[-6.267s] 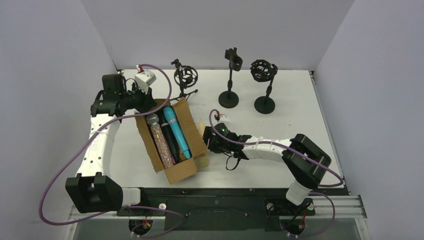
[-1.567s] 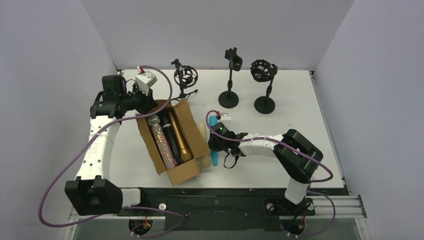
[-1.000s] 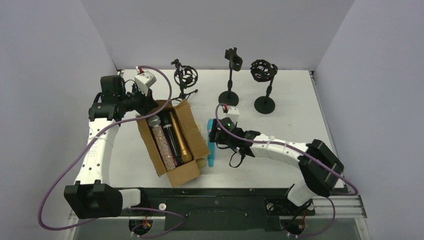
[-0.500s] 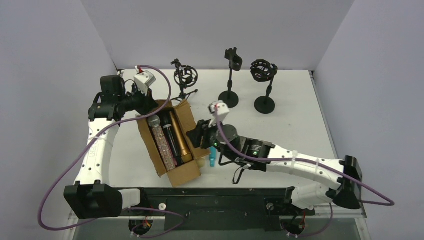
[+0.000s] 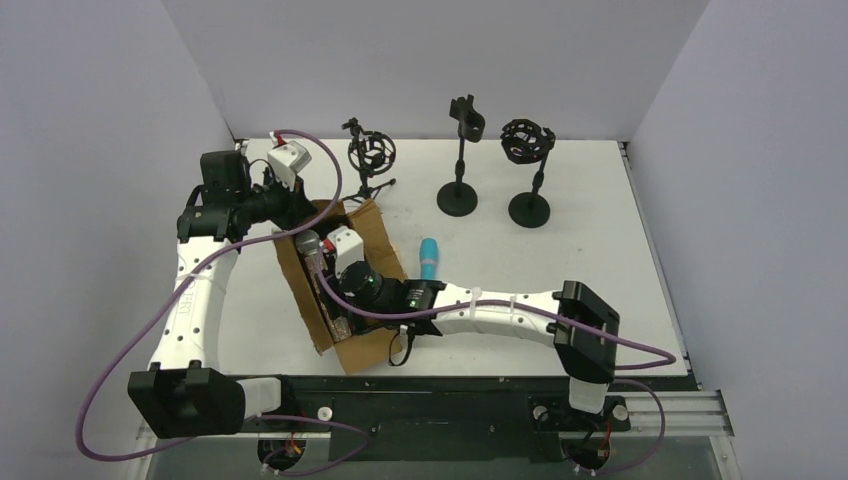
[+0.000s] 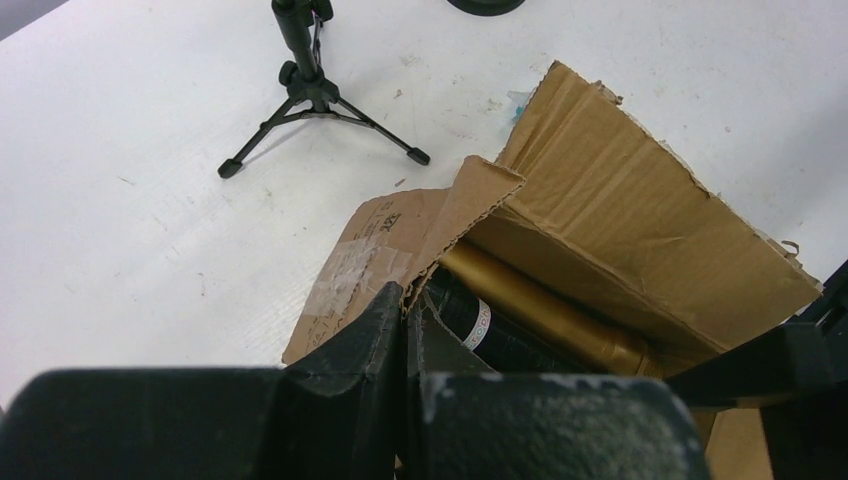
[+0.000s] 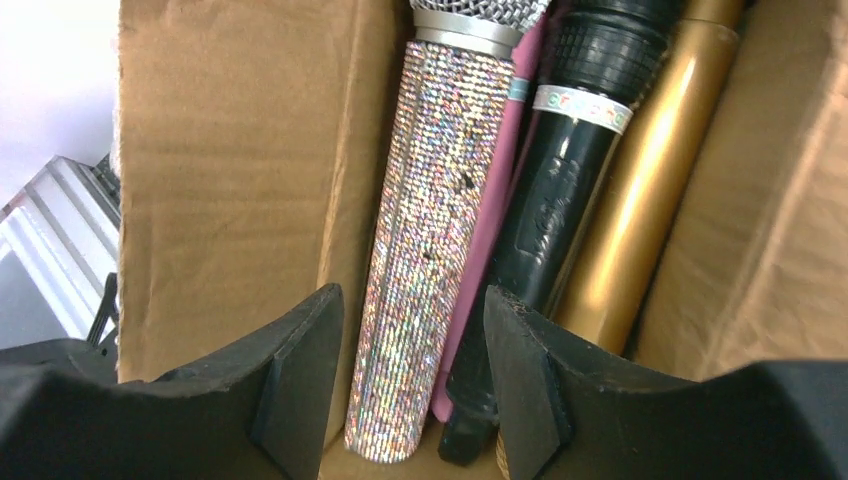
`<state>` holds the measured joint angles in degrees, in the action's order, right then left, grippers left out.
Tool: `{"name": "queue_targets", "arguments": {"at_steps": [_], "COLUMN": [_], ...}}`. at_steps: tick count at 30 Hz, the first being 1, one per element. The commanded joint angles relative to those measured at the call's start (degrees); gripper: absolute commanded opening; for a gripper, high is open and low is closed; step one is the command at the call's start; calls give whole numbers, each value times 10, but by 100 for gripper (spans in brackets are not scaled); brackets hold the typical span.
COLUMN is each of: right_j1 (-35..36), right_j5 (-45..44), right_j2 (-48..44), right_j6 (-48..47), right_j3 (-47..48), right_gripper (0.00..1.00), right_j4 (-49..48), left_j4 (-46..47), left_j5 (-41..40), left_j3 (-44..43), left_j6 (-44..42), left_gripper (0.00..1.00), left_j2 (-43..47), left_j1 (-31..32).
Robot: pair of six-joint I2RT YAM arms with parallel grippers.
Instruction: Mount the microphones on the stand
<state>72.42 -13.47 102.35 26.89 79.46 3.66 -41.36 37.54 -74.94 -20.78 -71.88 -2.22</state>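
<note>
- The left gripper (image 6: 405, 300) is pinched closed on the far-left flap of the cardboard box (image 5: 378, 240), which sits on the left part of the table (image 5: 590, 230).
- The box holds four microphones lying side by side: glittery (image 7: 430, 250), pink (image 7: 497, 215), black (image 7: 560, 200) and gold (image 7: 640, 210), their heads towards the far end except the gold one's, which is towards the near end.
- The right gripper (image 7: 412, 300) hangs over the box with its fingers spread on either side of the glittery handle, gripping nothing.
- One teal microphone (image 5: 429, 258) lies on the table just right of the box.
- Three stands line the far edge: a tripod stand (image 5: 371, 155), a clip stand (image 5: 460, 150) and a cage-mount stand (image 5: 527, 165), all well apart from the microphones.
- Bare tabletop runs from the teal microphone to the right edge.
</note>
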Motion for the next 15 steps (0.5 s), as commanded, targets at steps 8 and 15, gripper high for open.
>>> {"name": "queue_targets", "arguments": {"at_steps": [8, 15], "right_j1": [-16, -33], "right_j5": [18, 43], "right_j2": [84, 117], "right_j6": [-14, 19], "right_j3": [99, 131], "right_gripper": [50, 50], "right_j4": [13, 37], "left_j4": [39, 34], "left_j5": [23, 22], "left_j3": [-35, -46], "left_j6": [11, 15], "left_gripper": [0, 0], "left_j2": [30, 34], "left_j1": [-2, -2]}}
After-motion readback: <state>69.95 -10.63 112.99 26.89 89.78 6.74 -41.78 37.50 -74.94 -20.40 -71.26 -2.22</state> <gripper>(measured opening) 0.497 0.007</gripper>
